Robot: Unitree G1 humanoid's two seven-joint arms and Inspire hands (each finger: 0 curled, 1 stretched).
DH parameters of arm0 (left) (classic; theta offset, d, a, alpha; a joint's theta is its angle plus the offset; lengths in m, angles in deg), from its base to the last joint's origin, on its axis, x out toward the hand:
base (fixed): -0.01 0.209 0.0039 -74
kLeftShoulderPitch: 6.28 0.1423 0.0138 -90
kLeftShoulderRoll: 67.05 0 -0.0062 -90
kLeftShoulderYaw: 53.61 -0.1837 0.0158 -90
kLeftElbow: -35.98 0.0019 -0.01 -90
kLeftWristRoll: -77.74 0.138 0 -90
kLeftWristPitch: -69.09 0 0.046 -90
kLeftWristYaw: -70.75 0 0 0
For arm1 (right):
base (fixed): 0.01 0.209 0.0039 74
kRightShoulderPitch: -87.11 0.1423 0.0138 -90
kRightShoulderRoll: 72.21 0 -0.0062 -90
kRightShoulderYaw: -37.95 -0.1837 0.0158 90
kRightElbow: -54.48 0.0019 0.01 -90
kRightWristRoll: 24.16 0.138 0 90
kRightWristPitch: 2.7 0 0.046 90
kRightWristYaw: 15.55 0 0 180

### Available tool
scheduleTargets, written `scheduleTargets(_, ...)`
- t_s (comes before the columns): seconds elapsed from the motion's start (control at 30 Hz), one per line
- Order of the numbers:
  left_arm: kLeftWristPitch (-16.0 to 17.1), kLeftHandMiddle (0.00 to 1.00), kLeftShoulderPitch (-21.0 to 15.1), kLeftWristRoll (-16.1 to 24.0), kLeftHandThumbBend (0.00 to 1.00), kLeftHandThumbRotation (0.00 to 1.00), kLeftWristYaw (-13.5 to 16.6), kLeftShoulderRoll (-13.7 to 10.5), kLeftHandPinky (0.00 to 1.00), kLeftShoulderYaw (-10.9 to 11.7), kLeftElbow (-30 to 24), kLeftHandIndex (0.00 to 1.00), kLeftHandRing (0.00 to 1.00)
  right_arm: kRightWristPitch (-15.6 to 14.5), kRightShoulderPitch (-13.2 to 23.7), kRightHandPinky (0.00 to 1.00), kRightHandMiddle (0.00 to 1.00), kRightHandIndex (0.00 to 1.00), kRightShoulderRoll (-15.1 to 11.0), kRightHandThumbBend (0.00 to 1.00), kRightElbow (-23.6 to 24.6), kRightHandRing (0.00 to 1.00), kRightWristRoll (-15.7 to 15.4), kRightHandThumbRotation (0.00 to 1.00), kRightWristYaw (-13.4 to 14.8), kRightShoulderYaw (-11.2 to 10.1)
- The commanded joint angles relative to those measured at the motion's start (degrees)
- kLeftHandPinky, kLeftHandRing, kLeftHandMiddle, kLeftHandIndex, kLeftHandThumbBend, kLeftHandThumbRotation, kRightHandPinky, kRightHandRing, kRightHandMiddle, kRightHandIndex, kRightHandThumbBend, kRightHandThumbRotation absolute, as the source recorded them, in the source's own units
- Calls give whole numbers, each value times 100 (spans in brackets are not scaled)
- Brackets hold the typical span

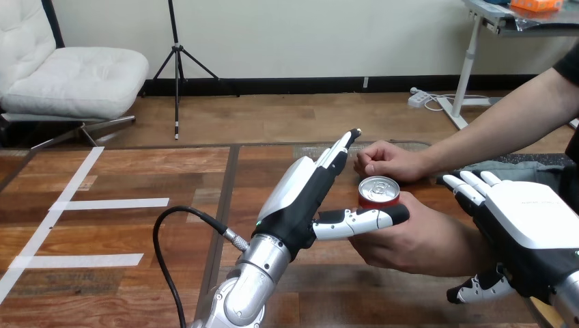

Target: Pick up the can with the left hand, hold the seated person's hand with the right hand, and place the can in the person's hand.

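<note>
Red can (379, 192), head view: sits in the person's nearer hand (416, 246) | left hand (300, 198) at its 9 o'clock, fingers straight, thumb in front of it | right hand (526, 219) at 4 o'clock, fingers straight, beside the wrist | can looks placed; holding looks undone.
</note>
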Motion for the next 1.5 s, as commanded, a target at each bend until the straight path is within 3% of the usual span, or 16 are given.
scheduleTargets(0.0, -56, 100, -184, -14, 100, 69, 42, -65, 100, 179, -357, 100, 100, 72, 395, 99, 97, 95, 34, 92, 53, 99, -7, 7, 210, -17)
scheduleTargets(0.23, -24, 100, -96, -383, 98, 68, -144, -43, 100, 326, -447, 100, 100, 126, 391, 100, 99, 97, 166, 91, 165, 100, 201, 6, 271, -38)
scheduleTargets(0.47, -67, 100, 163, -1042, 94, 71, -485, -52, 100, 594, -797, 100, 100, 519, 308, 100, 99, 97, 562, 88, 189, 100, 909, 5, 803, -123)
scheduleTargets(0.63, -53, 100, 325, -1263, 88, 75, -551, -89, 100, 747, -965, 100, 100, 770, 245, 100, 100, 99, 792, 85, 150, 100, 1217, 8, 1148, -120)
scheduleTargets(0.97, -186, 100, 723, -1593, 89, 81, -670, -213, 100, 1056, -1413, 100, 100, 959, 62, 99, 100, 100, 1362, 79, 187, 100, 1434, 16, 1566, 8)
scheduleTargets(1.23, -87, 100, 987, -2010, 90, 81, -877, -292, 100, 1300, -1608, 100, 100, 878, -82, 97, 100, 100, 1670, 78, 275, 100, 1416, 10, 1656, 142)
scheduleTargets(1.47, 202, 100, 1216, -2313, 91, 82, -1032, -401, 100, 1515, -1693, 100, 100, 919, -239, 96, 100, 100, 1918, 76, 330, 100, 1519, 7, 1683, 199)
